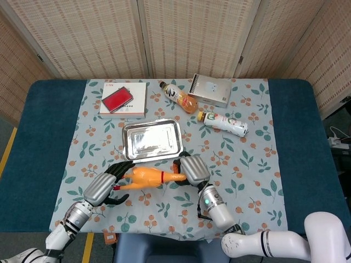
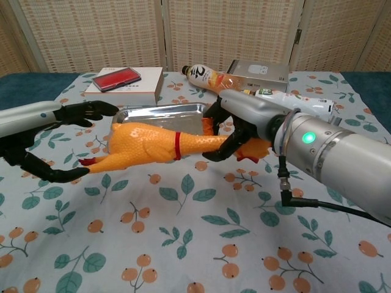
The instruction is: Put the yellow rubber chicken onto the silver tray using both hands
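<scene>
The yellow rubber chicken (image 1: 148,176) (image 2: 143,145) lies lengthwise just in front of the silver tray (image 1: 152,139) (image 2: 160,112), head end to the right. My right hand (image 1: 192,169) (image 2: 244,125) grips its neck, dark fingers curled around it near the red collar. My left hand (image 1: 107,185) (image 2: 58,140) brackets the tail and feet, with fingers stretched above the body, thumb below the feet and small gaps showing. Whether the chicken rests on the cloth or hangs slightly above it is unclear.
Behind the tray lie a white box with a red case (image 1: 123,99), an orange-drink bottle (image 1: 179,97), a grey metal box (image 1: 211,90) and a white bottle (image 1: 225,122). The flowered cloth (image 1: 241,181) covers a blue table.
</scene>
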Tool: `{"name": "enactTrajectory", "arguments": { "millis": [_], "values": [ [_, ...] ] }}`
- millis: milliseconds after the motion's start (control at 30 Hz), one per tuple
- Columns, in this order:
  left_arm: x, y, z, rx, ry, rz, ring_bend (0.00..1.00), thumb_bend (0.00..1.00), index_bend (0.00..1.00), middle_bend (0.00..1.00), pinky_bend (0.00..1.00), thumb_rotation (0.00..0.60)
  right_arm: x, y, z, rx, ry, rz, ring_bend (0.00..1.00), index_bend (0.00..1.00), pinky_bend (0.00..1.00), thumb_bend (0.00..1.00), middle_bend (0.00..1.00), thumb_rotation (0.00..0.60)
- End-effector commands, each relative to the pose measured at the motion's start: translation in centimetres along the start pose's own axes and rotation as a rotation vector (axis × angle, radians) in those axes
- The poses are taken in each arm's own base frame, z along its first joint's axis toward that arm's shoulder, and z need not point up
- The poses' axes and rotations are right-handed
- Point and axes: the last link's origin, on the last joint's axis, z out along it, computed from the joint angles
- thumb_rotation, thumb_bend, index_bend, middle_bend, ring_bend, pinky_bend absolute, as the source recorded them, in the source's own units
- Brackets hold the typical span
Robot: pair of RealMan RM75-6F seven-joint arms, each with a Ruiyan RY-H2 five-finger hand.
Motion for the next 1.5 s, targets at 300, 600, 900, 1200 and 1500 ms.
{"name": "enactTrajectory", "arguments": {
  "millis": [300,600,900,1200,1500],
  "values": [
    [-1.0,0.6,2.6,0.015,-0.003,-0.048,0.00,0.34,0.00,0.00,0.07,0.600,-0.4,-1.5,1.6,-0.039,0.031,0.050,0.62,0.90,0.86,0.29,0.57,0.600],
    [-1.6,0.2,4.8,0.030,0.060,0.016,0.00,0.34,0.00,0.00,0.06,0.600,-1.1,-3.0,1.6,-0.020,0.015,0.069,0.62,0.90,0.86,0.29,0.57,0.600],
    [-0.9,-1.3,5.5,0.070,0.137,0.057,0.00,0.34,0.00,0.00,0.06,0.600,-0.9,-3.5,1.0,-0.001,0.017,0.052,0.62,0.90,0.86,0.29,0.57,0.600],
    [-1.0,-1.6,5.3,0.066,0.102,0.032,0.00,0.34,0.00,0.00,0.06,0.600,-0.5,-3.8,0.9,0.006,0.024,0.050,0.62,0.90,0.86,0.29,0.57,0.600],
    [-1.4,-1.2,5.5,0.084,0.067,-0.044,0.47,0.48,0.60,0.53,0.65,0.600,-0.4,-3.9,0.9,0.009,0.025,0.050,0.62,0.90,0.86,0.29,0.57,0.600]
  ]
}}
